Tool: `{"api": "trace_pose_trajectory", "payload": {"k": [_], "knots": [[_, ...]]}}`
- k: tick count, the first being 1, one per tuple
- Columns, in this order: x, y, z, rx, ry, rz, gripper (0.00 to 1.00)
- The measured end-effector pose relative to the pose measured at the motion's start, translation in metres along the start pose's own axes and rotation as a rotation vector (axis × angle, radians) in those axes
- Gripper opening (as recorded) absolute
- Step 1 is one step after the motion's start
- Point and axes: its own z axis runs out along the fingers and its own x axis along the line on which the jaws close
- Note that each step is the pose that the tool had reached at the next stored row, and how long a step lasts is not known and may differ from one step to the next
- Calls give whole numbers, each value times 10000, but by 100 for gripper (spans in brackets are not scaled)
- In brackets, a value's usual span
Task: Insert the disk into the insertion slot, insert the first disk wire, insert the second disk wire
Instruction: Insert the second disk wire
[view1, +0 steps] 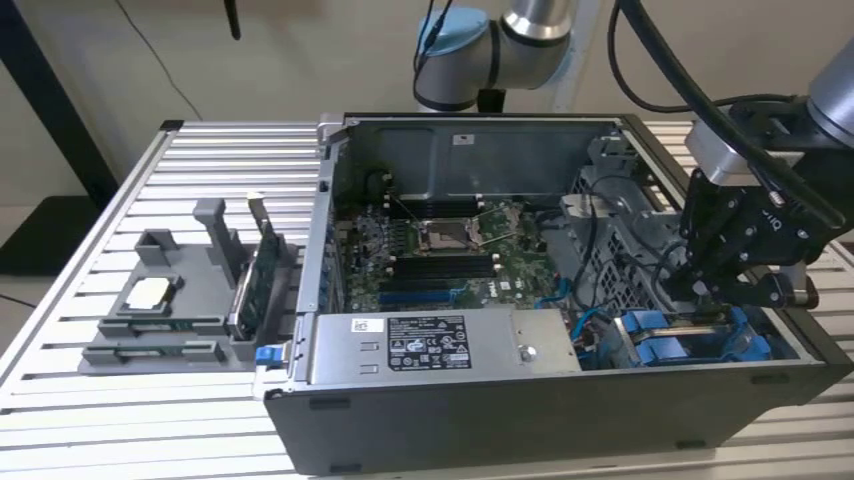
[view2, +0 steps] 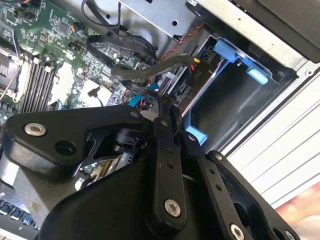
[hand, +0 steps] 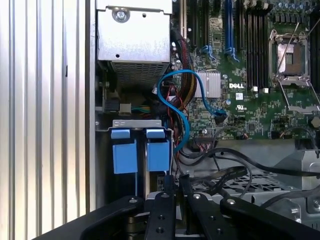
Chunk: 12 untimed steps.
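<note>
The disk (hand: 158, 155) stands in the insertion slot (view2: 235, 100) at the case's front corner on the exterior view's right, its blue carrier (view1: 681, 340) showing. My gripper (view1: 691, 298) hangs just behind it, inside the case. In both wrist views the fingertips (hand: 168, 182) are drawn together, so the gripper (view2: 162, 105) (hand: 175, 179) is shut. Whether they pinch anything is hidden. A blue wire (hand: 176, 85) loops from the motherboard down to the disk's rear, ending close to the fingertips. A black wire with a plug (view2: 195, 75) lies against the disk's edge.
The green motherboard (view1: 441, 250) fills the case floor. A grey labelled power-supply box (view1: 441, 345) sits along the front wall. Loose black cables (hand: 215, 172) cross beside the gripper. A grey fixture with parts (view1: 174, 300) stands on the slatted table (view1: 134, 400) at the exterior view's left.
</note>
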Motion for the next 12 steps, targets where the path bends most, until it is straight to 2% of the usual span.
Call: {"api": "trace_pose_trajectory", "payload": {"k": [12], "knots": [[19,0,-2,0,23,2,16]]}}
